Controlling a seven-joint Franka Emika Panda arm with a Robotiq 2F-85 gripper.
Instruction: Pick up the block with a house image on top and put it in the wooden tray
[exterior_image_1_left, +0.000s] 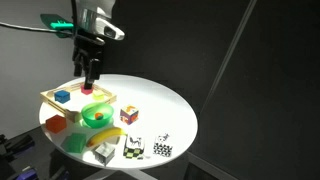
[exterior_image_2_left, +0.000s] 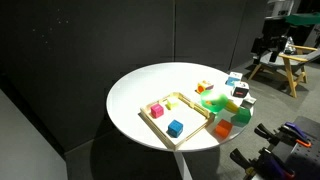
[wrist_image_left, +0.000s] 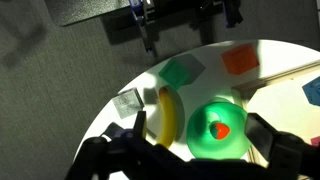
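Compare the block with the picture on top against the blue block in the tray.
The picture-topped block has red sides and a pale top; the blue block is plain blue. The picture-topped block sits on the table; the blue block lies inside the wooden tray. Both are small cubes.

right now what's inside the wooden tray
A blue block and a pink block lie in the wooden tray, apart from each other. A yellow-green block also shows on its floor. Only the spots under the three blocks are covered.
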